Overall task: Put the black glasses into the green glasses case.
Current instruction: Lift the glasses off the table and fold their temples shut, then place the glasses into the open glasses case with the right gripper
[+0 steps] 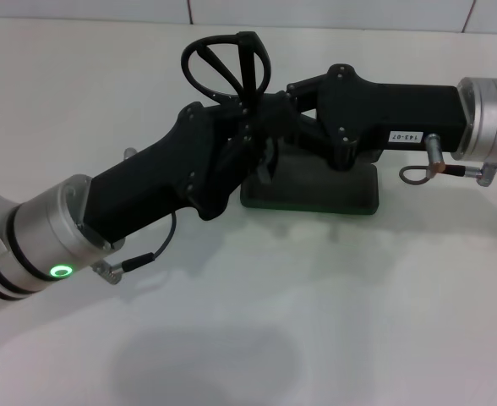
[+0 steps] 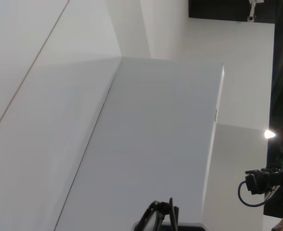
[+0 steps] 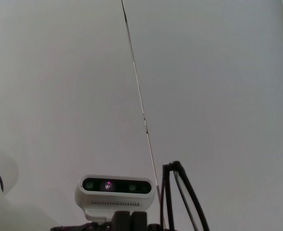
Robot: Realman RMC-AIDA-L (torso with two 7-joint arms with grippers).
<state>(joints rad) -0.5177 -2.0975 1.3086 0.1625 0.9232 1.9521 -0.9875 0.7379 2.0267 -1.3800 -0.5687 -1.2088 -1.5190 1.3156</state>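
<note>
Head view: both end effectors (image 1: 253, 135) hold black glasses (image 1: 223, 68) above white table (image 1: 316, 313)

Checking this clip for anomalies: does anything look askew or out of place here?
No. The black glasses stand up on end above the two hands, left hand and right hand, which meet over the green glasses case. The case looks open, so the glasses have somewhere to go.
</note>
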